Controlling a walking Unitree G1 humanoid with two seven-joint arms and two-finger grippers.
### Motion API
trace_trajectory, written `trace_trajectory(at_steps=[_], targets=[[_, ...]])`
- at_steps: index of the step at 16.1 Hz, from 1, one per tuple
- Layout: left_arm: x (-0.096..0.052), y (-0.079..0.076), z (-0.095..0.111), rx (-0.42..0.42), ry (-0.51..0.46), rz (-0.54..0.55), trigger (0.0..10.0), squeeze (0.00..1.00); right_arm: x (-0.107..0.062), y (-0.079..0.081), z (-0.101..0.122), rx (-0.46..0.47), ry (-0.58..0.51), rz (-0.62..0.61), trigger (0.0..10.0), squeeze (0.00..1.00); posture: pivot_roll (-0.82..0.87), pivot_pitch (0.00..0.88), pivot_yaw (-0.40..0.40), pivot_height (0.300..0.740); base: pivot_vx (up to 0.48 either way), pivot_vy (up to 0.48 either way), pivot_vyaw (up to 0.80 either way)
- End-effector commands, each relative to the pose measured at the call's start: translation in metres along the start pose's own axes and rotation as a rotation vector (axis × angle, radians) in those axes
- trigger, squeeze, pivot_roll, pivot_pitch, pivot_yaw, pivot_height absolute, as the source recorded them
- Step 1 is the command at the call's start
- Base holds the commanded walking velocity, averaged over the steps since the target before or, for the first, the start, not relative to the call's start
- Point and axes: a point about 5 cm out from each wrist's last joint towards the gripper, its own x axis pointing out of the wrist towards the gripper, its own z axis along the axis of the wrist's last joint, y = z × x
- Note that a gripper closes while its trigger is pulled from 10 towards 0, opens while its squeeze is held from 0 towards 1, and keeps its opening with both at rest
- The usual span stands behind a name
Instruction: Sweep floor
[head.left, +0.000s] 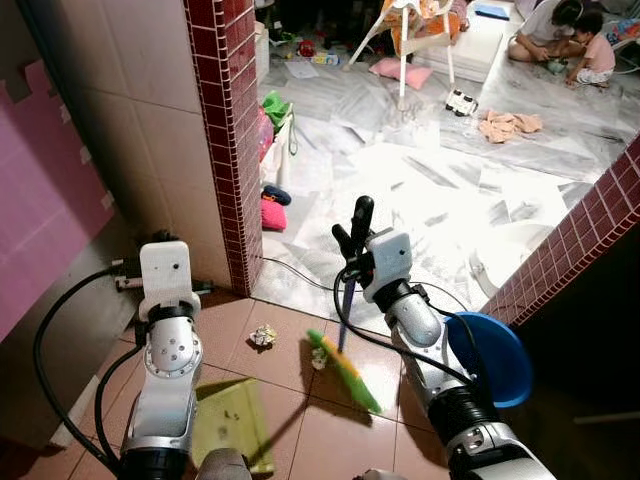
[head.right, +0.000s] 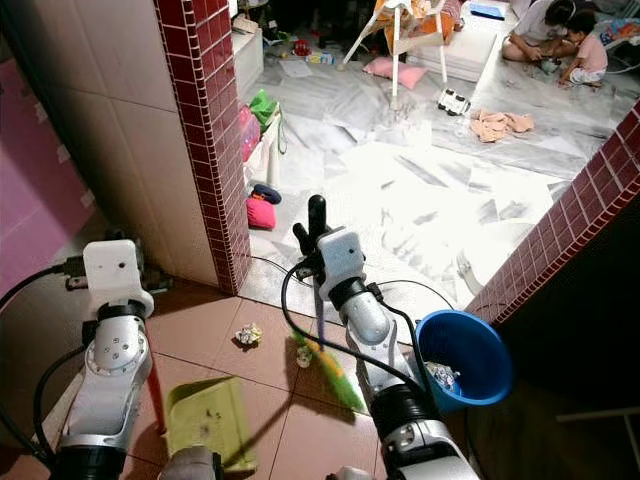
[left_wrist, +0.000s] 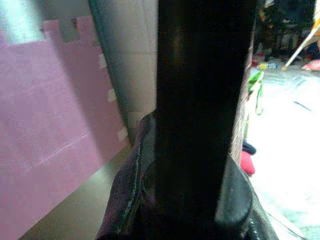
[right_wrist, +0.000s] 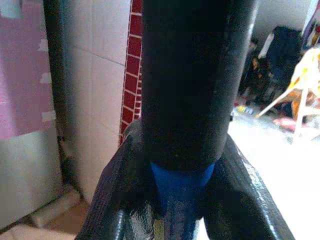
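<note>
1. Two tools busy here. The right tool (head.right: 312, 240) is clamped on the blue handle of the broom (head.right: 335, 372); in its wrist view the fingers (right_wrist: 195, 75) press that blue shaft. The green bristle head rests on the floor (head.right: 210, 325) just left of the blue bucket (head.right: 470, 350).
2. The left tool (head.right: 110, 262) looks to be carrying the red handle of the green dustpan (head.right: 205, 425), which sits well left of the bucket. Its wrist view is dark and partly blocked, but it shows the fingers closed around the handle.
3. Progress, best guess: partly done. The bucket already has some scraps inside, but a crumpled paper wad (head.right: 247, 335) lies on the floor left of the bucket, beyond the broom head, plus a smaller bit (head.right: 304, 356) right beside the bristles. The pan looks nearly bare.
4. Around it: a red brick pillar (head.right: 205, 140) stands beyond the bucket to the left, a cable (head.right: 440, 290) trails nearby, and people sit among toys far off.
</note>
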Motion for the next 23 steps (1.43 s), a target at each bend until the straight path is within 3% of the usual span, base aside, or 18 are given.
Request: trace_trajectory(at_steps=[1, 6, 10, 13, 16, 19, 21, 23], targets=[[0.001, 0.000, 0.006, -0.006, -0.038, 0.010, 10.0, 0.00, 0.003, -0.004, 0.007, 0.050, -0.027, -0.015, 10.0, 0.00, 0.05, 0.000, -0.072, 0.740, 0.000, 0.000, 0.00], [0.001, 0.000, 0.003, 0.013, -0.036, 0.048, 10.0, 0.00, -0.001, 0.009, 0.000, 0.192, 0.040, 0.133, 10.0, 0.00, 0.04, 0.000, -0.077, 0.740, 0.000, 0.000, 0.00], [0.003, -0.004, 0.004, 0.024, -0.053, 0.039, 10.0, 0.00, 0.000, 0.004, 0.003, 0.291, 0.074, 0.141, 10.0, 0.00, 0.03, 0.000, -0.090, 0.740, 0.000, 0.000, 0.00], [0.006, -0.006, 0.008, 0.039, -0.096, 0.045, 10.0, 0.00, -0.005, -0.001, 0.007, 0.310, 0.095, 0.136, 10.0, 0.00, 0.01, 0.051, -0.116, 0.740, 0.000, 0.000, 0.00], [0.016, -0.015, 0.015, 0.012, -0.131, 0.016, 10.0, 0.00, -0.004, -0.010, 0.015, 0.381, 0.110, 0.088, 10.0, 0.00, 0.00, 0.086, -0.127, 0.740, 0.000, 0.000, 0.00], [0.025, -0.042, 0.032, -0.033, -0.176, -0.050, 10.0, 0.00, 0.006, -0.022, 0.030, 0.455, 0.067, -0.005, 10.0, 0.00, -0.01, 0.110, -0.129, 0.740, 0.000, 0.000, 0.00], [0.025, -0.050, 0.036, -0.046, -0.187, -0.074, 10.0, 0.00, 0.009, -0.029, 0.036, 0.397, 0.035, -0.051, 10.0, 0.00, -0.01, 0.104, -0.123, 0.740, 0.000, 0.000, 0.00], [0.024, -0.057, 0.037, -0.062, -0.187, -0.106, 10.0, 0.00, 0.010, -0.039, 0.044, 0.268, 0.007, -0.100, 10.0, 0.00, -0.01, 0.100, -0.121, 0.740, 0.000, 0.000, 0.00]])
